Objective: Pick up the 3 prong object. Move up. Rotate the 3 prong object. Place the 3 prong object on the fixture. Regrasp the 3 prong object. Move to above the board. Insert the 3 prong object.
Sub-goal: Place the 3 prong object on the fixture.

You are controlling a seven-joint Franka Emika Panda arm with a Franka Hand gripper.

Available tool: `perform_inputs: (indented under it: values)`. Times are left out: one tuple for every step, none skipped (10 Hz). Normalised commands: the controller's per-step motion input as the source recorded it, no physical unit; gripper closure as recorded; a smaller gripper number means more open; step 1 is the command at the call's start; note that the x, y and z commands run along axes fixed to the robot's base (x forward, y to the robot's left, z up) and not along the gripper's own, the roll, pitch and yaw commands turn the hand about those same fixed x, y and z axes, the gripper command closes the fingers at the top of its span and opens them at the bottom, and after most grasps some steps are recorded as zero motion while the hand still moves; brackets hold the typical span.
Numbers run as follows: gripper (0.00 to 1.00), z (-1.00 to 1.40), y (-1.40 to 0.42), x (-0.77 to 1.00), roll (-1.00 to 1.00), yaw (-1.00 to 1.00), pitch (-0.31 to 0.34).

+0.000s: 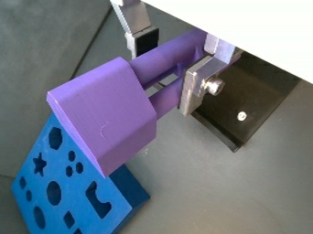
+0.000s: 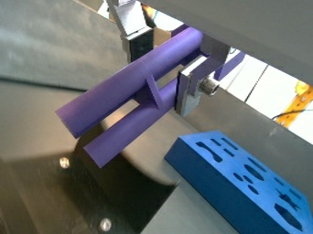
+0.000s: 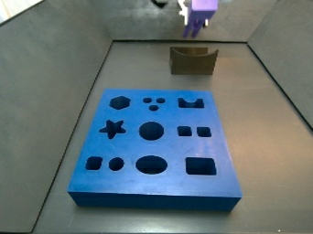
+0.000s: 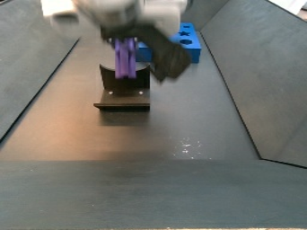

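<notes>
My gripper (image 1: 169,64) is shut on the light purple 3 prong object (image 1: 116,105), its silver fingers (image 1: 196,87) clamping the rods while the blocky head sticks out past them. In both wrist views the prongs (image 2: 128,110) run between the plates. In a side view the 3 prong object (image 3: 199,13) hangs in the air above the dark fixture (image 3: 192,59). Its prongs (image 4: 125,59) point down over the fixture (image 4: 124,95) under my gripper (image 4: 126,40). The blue board (image 3: 153,142) with its shaped holes lies flat, nearer than the fixture.
Grey sloping walls (image 3: 73,82) enclose the floor on both sides. The fixture's dark base plate (image 1: 244,105) with a screw shows below the fingers. The board's corner (image 2: 239,178) lies beside that plate (image 2: 73,192).
</notes>
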Motion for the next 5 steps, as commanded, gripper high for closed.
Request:
perform_inputs:
  values:
    - [1.0, -1.0, 0.14, 0.17, -0.35, -0.17, 0.097]
    - [1.0, -1.0, 0.14, 0.18, -0.27, -0.17, 0.078]
    - [1.0, -0.89, 0.13, 0.17, -0.18, -0.16, 0.024]
    - [1.0, -0.74, 0.11, 0.15, -0.17, -0.16, 0.005]
    - [1.0, -0.48, 0.08, 0.12, -0.16, -0.14, -0.024]
